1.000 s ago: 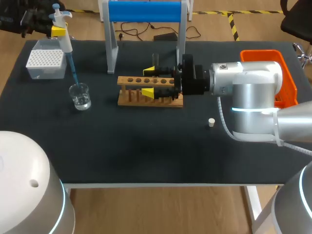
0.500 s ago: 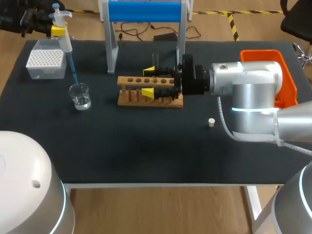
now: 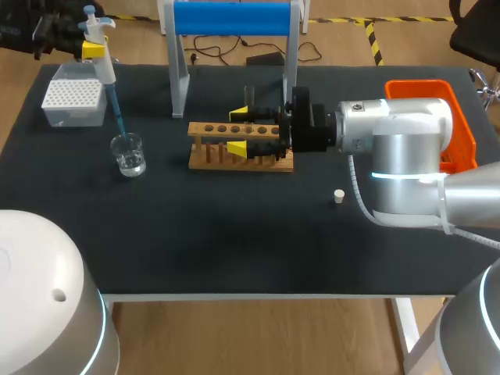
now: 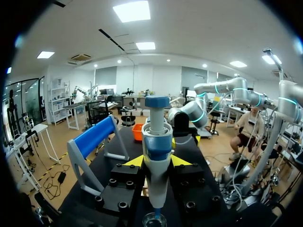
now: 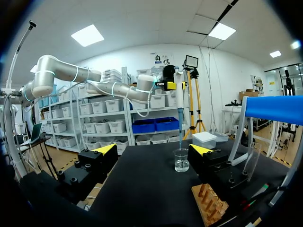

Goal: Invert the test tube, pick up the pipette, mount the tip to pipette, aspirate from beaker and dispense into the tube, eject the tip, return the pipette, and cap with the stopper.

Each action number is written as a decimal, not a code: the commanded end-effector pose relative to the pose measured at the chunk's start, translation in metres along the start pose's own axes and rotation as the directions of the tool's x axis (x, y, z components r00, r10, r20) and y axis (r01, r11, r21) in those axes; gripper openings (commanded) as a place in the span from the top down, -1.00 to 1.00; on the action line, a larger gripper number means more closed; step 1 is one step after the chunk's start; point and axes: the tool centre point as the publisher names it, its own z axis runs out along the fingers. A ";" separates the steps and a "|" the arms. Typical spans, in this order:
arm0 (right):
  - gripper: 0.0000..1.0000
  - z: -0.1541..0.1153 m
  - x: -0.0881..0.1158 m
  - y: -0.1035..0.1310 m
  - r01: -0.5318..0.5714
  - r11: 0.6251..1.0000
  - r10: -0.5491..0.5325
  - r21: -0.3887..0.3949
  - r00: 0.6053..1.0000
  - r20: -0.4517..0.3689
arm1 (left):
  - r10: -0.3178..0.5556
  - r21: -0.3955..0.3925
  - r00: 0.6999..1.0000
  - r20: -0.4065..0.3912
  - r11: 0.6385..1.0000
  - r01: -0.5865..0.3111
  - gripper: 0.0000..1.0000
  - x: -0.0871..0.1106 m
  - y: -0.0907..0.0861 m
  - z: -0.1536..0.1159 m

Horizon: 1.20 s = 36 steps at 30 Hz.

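Note:
In the head view my left gripper point(image 3: 95, 48) at the table's far left is shut on the white-and-blue pipette point(image 3: 100, 58), held upright. Its blue tip point(image 3: 118, 117) dips into the glass beaker point(image 3: 127, 154) of clear liquid. The left wrist view has the pipette point(image 4: 156, 151) clamped between both yellow tips of the left gripper point(image 4: 156, 161), with the beaker point(image 4: 155, 220) straight below. My right gripper point(image 3: 238, 131) hovers open over the wooden tube rack point(image 3: 207, 156). A clear test tube point(image 3: 249, 95) stands in the rack. The white stopper point(image 3: 338, 196) lies on the mat.
A white tip box point(image 3: 73, 101) sits behind the beaker. A blue-topped stand point(image 3: 234, 19) rises behind the rack, and an orange bin point(image 3: 461, 129) is at the far right. The right wrist view looks past the right gripper point(image 5: 153, 149) to the beaker point(image 5: 181, 160).

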 end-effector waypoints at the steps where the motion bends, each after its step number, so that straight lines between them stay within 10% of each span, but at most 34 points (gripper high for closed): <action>1: -1.00 0.016 0.002 0.000 0.003 0.999 -0.004 0.034 1.000 0.016 | 0.002 0.001 1.000 -0.001 1.000 -0.002 1.00 -0.001 0.000 -0.001; 36: -1.00 0.150 -0.026 -0.051 0.049 0.975 -0.116 0.217 0.943 0.311 | 0.002 0.001 1.000 -0.001 1.000 -0.002 1.00 -0.001 0.000 -0.001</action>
